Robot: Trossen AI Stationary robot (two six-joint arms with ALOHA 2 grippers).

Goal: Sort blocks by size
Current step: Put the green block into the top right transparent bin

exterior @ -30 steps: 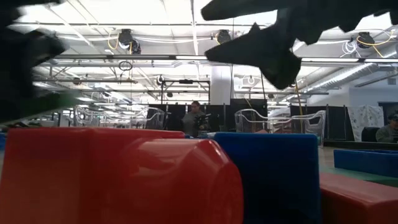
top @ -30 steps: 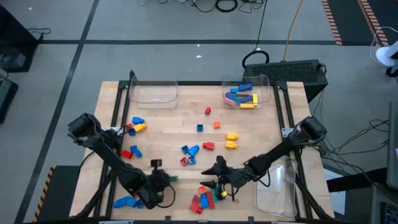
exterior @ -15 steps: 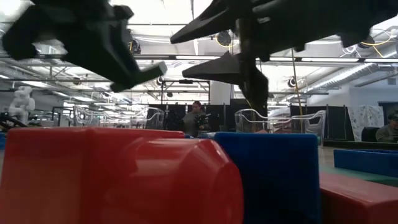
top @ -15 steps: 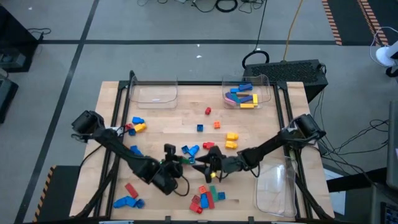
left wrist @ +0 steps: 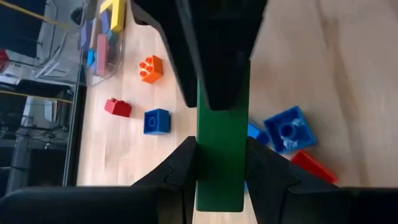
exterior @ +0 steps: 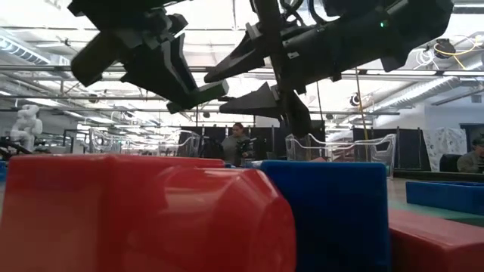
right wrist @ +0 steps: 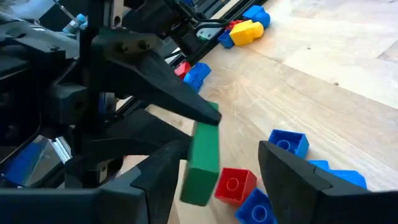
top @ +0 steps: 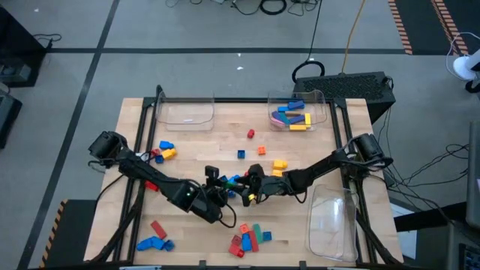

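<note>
Left end effector [left wrist: 221, 165] over mid-bench, pinching a long green block [left wrist: 221, 155] by its long sides, bar pointing forward past the fingertips. Same green block [right wrist: 202, 163] seen upright in the right wrist view, just above a red brick [right wrist: 231, 185] and blue bricks [right wrist: 287, 142] lying on the wood.

Right end effector [top: 249, 187] facing the left one [top: 217, 184] at close range near the bench centre, fingers spread, the green block's end between them. Right fingers [right wrist: 155, 177] standing either side of the green block's end but apart from it; no contact visible.

Wooden bench [top: 202, 146] carrying loose blocks: blue and yellow group [top: 165, 150] toward the left side, small red [top: 250, 133], blue [top: 241, 154] and orange [top: 261, 150] pieces in the middle, yellow bricks [top: 279, 163] right of centre, a red, blue and green cluster [top: 249, 238] at the near edge, blue pieces [top: 154, 243] and a red bar [top: 158, 228] at the near left.

Clear tray [top: 321, 105] at the far right holding several longer bars in blue, yellow and pink. Clear tray [top: 186, 112] at the far left and clear tray [top: 334, 225] at the near right showing no blocks.

Low view blocked largely by a red brick [exterior: 136, 211] and a blue brick [exterior: 333, 215] right at the lens; both end effectors overhead.

No brand, label or legible writing found.
</note>
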